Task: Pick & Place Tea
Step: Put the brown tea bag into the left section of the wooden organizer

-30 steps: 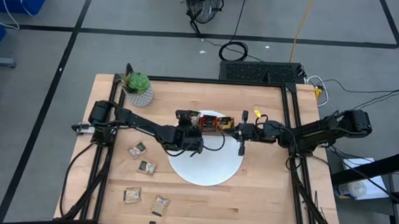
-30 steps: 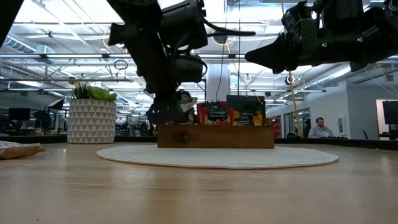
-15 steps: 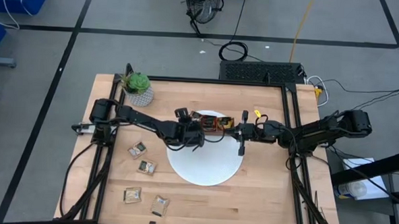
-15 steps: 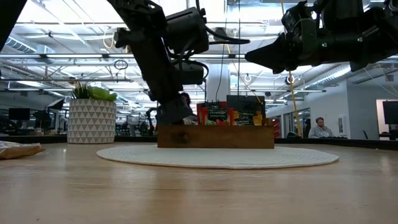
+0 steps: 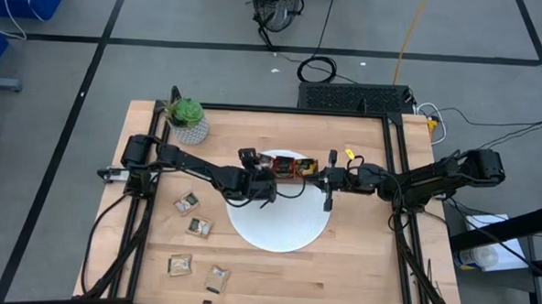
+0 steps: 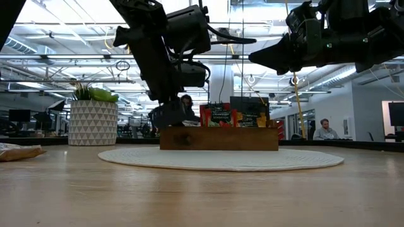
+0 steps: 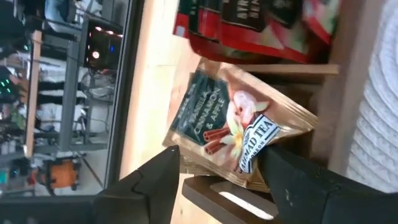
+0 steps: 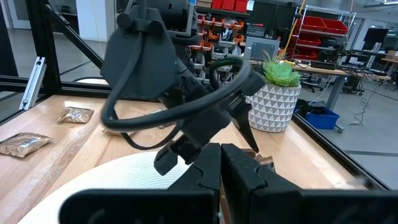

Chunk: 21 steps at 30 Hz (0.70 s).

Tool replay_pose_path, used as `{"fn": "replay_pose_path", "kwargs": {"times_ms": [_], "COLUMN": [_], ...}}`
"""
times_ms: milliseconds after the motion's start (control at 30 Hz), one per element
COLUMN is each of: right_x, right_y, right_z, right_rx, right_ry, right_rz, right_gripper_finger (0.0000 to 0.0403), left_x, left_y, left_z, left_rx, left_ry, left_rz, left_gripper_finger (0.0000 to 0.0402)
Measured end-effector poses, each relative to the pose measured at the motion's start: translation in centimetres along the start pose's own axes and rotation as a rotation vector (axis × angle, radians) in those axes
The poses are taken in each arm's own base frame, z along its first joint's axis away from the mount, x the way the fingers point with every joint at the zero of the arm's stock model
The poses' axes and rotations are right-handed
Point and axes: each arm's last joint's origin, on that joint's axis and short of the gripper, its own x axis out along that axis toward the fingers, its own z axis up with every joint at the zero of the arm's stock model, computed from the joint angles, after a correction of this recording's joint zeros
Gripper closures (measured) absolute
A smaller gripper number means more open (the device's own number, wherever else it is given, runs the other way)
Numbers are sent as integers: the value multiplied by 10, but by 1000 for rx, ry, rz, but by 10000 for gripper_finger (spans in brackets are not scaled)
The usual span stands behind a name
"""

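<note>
A tan tea sachet [image 7: 239, 127] with a dark label stands tilted in the left end compartment of the wooden tray [image 5: 289, 164], its lower edge down inside. My left gripper [image 7: 221, 152] is open, one finger on each side of that sachet, slanting down at the tray's left end [image 5: 257, 172]. Red sachets [image 7: 261, 25] fill the compartment beside it. Several more tea sachets [image 5: 187, 202] lie flat on the table's left. My right gripper [image 5: 316, 179] is shut and hangs level above the tray's right end.
The tray sits on the far part of a round white plate [image 5: 277, 227] at the table's middle. A potted plant [image 5: 188, 121] stands at the far left corner. Bare wood lies near the front edge and to the right.
My left gripper has opened at the tray's left end and let go of the tan sachet, which stays in the end compartment. Its wrist has turned a little while staying in place.
</note>
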Motion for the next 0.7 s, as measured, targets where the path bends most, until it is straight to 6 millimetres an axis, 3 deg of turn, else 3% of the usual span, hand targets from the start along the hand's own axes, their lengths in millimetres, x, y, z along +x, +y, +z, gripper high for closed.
{"fn": "replay_pose_path", "kwargs": {"times_ms": [433, 700], "right_x": [0, 0], "right_y": [0, 0], "right_z": [-1, -1], "right_rx": [0, -1], "right_ry": [7, 6], "right_rz": [1, 1], "right_gripper_finger": [403, 403], "left_x": [-1, -7], "left_y": [4, -5], "left_z": [0, 0], "left_rx": [33, 2], "left_ry": [10, -6], "left_rz": [100, -15], "left_gripper_finger": [172, 172]}}
